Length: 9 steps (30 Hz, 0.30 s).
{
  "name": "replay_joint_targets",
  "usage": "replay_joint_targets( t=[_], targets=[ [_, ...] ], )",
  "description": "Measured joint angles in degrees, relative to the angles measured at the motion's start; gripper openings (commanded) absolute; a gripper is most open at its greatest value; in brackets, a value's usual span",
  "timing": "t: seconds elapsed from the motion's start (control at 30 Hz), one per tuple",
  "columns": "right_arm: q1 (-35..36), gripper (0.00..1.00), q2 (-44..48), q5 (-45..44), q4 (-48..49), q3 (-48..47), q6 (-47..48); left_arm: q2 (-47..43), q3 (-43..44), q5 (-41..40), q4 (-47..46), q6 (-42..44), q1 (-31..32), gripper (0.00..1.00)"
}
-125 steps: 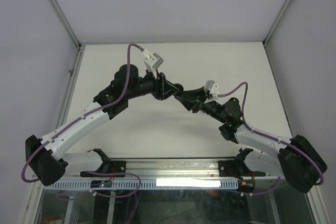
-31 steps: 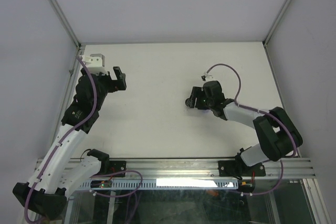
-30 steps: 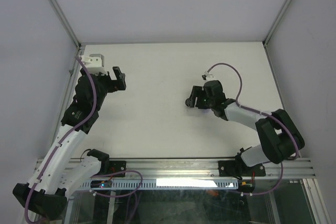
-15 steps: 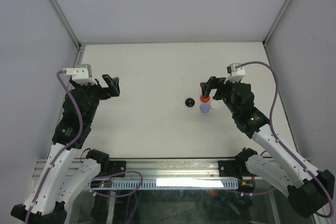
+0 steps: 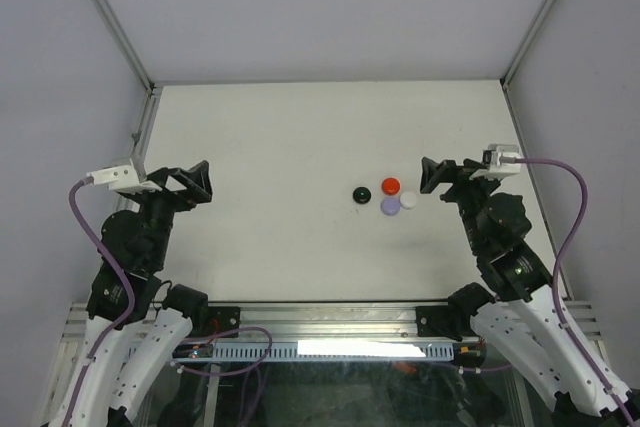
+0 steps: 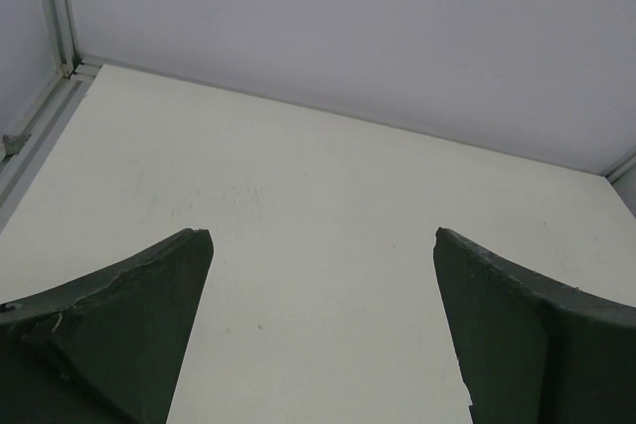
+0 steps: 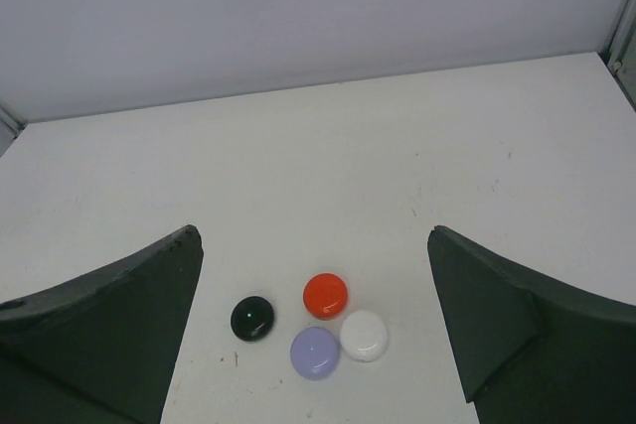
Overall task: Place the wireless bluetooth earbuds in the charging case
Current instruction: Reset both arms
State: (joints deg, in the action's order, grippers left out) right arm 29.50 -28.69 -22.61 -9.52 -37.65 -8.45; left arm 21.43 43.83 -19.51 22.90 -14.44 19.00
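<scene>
Four small round charging cases (image 7: 325, 295) sit right of centre on the white tabletop (image 5: 300, 127). A black case (image 5: 361, 194) stands slightly apart on the left, while a red case (image 5: 390, 186), a lilac case (image 5: 390, 206) and a white case (image 5: 408, 200) huddle in a tight triangle just beside it. Each is a smooth, glossy, low dome, closed, and all look much the same size. Seen from the right wrist, the red case lies farthest, with the lilac and white side by side in front of it, seemingly touching. The right claw (image 5: 424, 177) hangs near the white case, its dark fingers spread wide and holding nothing; in the wrist view all four cases lie between the fingers. The left claw (image 5: 203, 185), well apart at the tabletop's left side, is likewise spread wide with nothing in it. Its wrist camera looks across the tabletop to the pale back wall (image 6: 348, 27).
</scene>
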Motion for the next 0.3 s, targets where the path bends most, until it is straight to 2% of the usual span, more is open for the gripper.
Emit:
replay_joint_targets(
  t=[0.3],
  targets=[
    [0.0,0.99,3.7,-1.5,-1.7,2.9,0.0,0.6,-3.0,-0.1,-0.1,-1.1,0.0,0.99]
  ],
)
